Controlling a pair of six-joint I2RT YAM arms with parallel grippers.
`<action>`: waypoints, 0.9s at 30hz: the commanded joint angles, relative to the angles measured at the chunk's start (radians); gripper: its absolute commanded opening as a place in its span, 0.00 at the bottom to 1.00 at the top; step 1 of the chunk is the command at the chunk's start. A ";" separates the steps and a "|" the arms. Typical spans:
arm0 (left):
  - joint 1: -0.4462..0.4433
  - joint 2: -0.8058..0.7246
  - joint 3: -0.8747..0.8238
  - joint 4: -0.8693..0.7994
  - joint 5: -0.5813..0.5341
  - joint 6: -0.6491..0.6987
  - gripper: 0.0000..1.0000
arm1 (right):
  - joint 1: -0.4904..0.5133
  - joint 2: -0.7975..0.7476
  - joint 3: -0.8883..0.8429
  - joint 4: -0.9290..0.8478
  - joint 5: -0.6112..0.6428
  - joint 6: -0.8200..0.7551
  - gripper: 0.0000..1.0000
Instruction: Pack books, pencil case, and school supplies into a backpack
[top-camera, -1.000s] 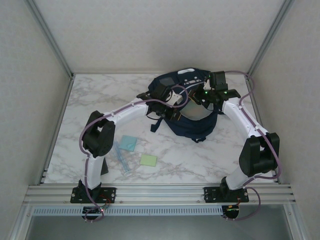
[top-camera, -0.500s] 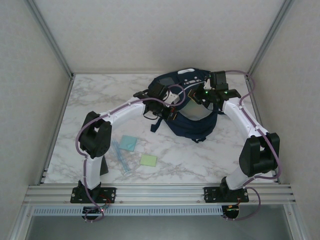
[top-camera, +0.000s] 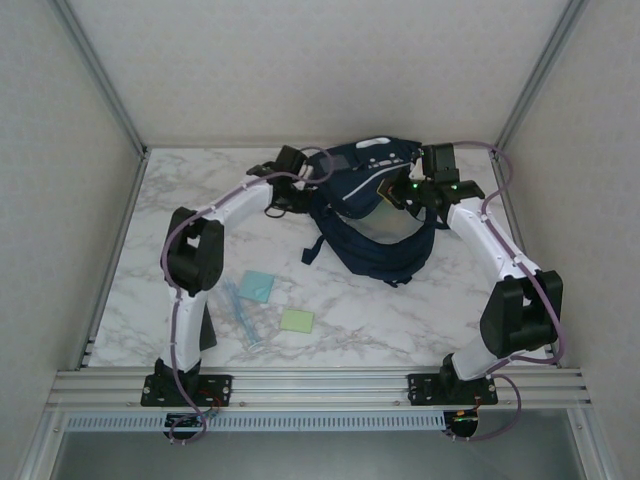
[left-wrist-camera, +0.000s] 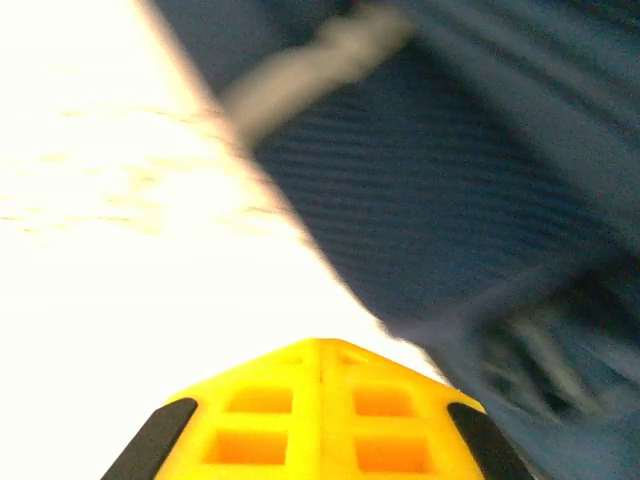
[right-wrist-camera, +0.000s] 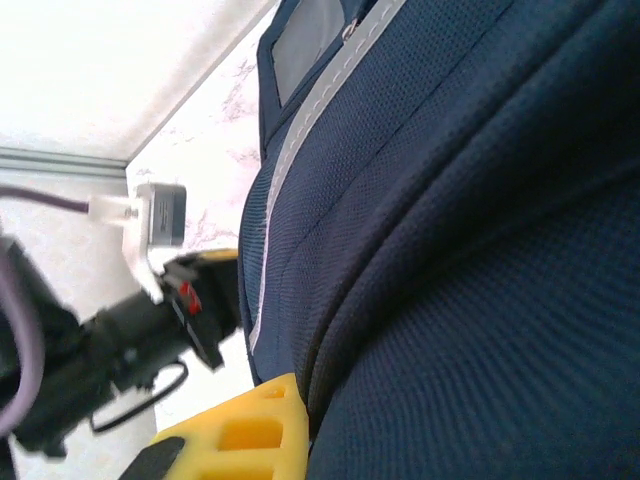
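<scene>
The navy backpack lies at the back of the table with its mouth held open. Inside it shows a pale yellow-green book. My right gripper is shut on the backpack's rim; one yellow finger presses against the navy fabric, which hides the other. My left gripper sits just left of the backpack, outside it. Its yellow fingers are shut together on nothing, over the white table beside the backpack's fabric. The light-blue pad, pale-green pad and translucent sticks lie near the front left. The pencil case is out of view.
A dark shape sits behind the left arm's lower link; I cannot tell what it is. A loose strap trails from the backpack toward the pads. Walls and metal posts close in the table on three sides.
My left gripper has pulled out of the backpack's mouth toward the back left and shut. The right gripper has kept its hold on the rim.
</scene>
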 joint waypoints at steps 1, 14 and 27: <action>0.011 0.022 0.070 -0.072 -0.063 -0.082 0.00 | -0.012 -0.041 -0.004 0.120 -0.037 -0.010 0.00; 0.041 -0.395 -0.390 -0.029 -0.104 -0.276 0.77 | 0.102 -0.112 -0.135 -0.014 -0.023 -0.131 0.64; 0.185 -0.831 -0.768 -0.240 -0.360 -0.454 1.00 | 0.267 -0.135 -0.208 -0.046 0.142 -0.216 0.99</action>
